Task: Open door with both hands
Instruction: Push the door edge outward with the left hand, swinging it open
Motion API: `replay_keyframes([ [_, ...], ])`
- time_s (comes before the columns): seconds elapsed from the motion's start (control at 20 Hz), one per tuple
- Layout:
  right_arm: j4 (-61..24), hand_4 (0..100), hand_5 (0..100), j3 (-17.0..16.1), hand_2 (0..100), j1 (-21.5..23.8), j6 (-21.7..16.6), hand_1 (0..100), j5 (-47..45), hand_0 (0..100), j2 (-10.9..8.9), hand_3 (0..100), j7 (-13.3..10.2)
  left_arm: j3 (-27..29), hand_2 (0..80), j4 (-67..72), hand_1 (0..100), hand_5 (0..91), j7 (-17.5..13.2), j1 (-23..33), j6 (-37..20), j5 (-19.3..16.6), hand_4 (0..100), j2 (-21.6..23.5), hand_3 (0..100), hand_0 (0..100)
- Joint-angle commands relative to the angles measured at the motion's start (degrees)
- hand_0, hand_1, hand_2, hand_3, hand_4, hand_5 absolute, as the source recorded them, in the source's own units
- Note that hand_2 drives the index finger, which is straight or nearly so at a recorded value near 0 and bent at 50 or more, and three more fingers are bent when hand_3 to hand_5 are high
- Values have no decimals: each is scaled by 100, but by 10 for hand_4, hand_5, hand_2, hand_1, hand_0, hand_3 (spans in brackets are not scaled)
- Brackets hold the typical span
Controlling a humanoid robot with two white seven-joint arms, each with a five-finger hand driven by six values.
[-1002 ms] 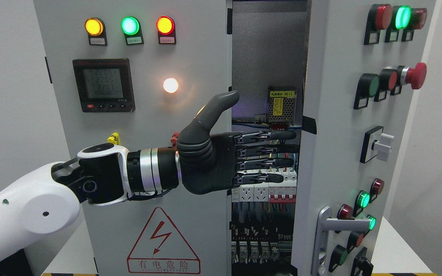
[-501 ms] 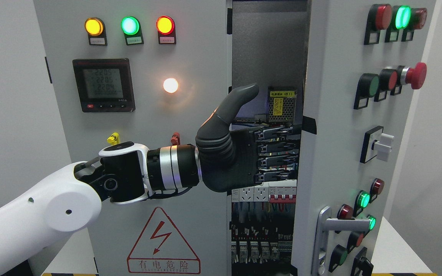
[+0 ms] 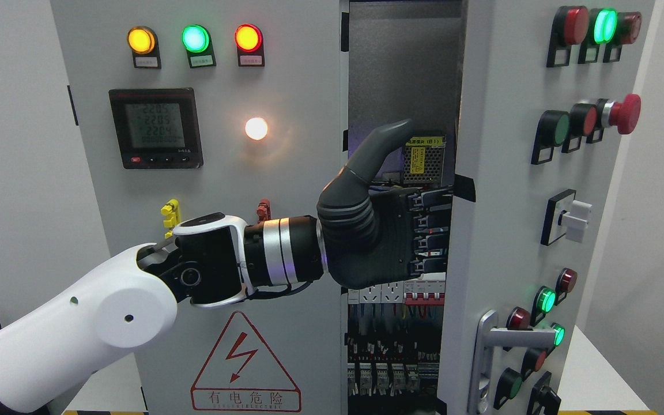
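Head view: left hand (image 3: 381,233) reaches in from 8 o'clock, across the gap of the cabinet. Right door (image 3: 505,173) stands ajar, its free edge running vertical, directly at 3 o'clock of the hand. Fingers (image 3: 430,230) extended, released, tips hidden behind that edge; contact cannot be told. Thumb up toward 1 o'clock. Door handle (image 3: 490,346) low, at 5 o'clock. Right hand unseen; left nearer.

Grey door (image 3: 499,190), dark grey left hand (image 3: 387,236)
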Motion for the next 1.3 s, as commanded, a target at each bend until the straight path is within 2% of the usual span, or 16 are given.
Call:
replay_keyframes([
  [0.0, 0, 0, 0, 0, 0, 0, -6, 0, 62, 0, 0, 0, -20, 141, 0, 163, 0, 0, 32, 15, -6, -49, 43, -471, 0, 0],
  [0.15, 0, 0, 0, 0, 0, 0, 3, 0, 62, 0, 0, 0, -20, 132, 0, 172, 0, 0, 85, 51, -6, -128, 43, -620, 0, 0],
  [0.4, 0, 0, 0, 0, 0, 0, 3, 0, 62, 0, 0, 0, -11, 141, 0, 172, 0, 0, 392, 51, -6, -480, 43, -919, 0, 0],
  [0.7, 0, 0, 0, 0, 0, 0, 3, 0, 62, 0, 0, 0, -11, 123, 0, 163, 0, 0, 603, 42, -6, -498, 43, -1200, 0, 0],
  [1.0, 0, 0, 0, 0, 0, 0, -6, 0, 62, 0, 0, 0, -20, 132, 0, 163, 0, 0, 612, 24, -6, -708, 43, -1516, 0, 0],
  [1.25, 0, 0, 0, 0, 0, 0, -6, 0, 62, 0, 0, 0, -11, 132, 0, 154, 0, 0, 595, 24, -6, -726, 43, -1763, 0, 0],
])
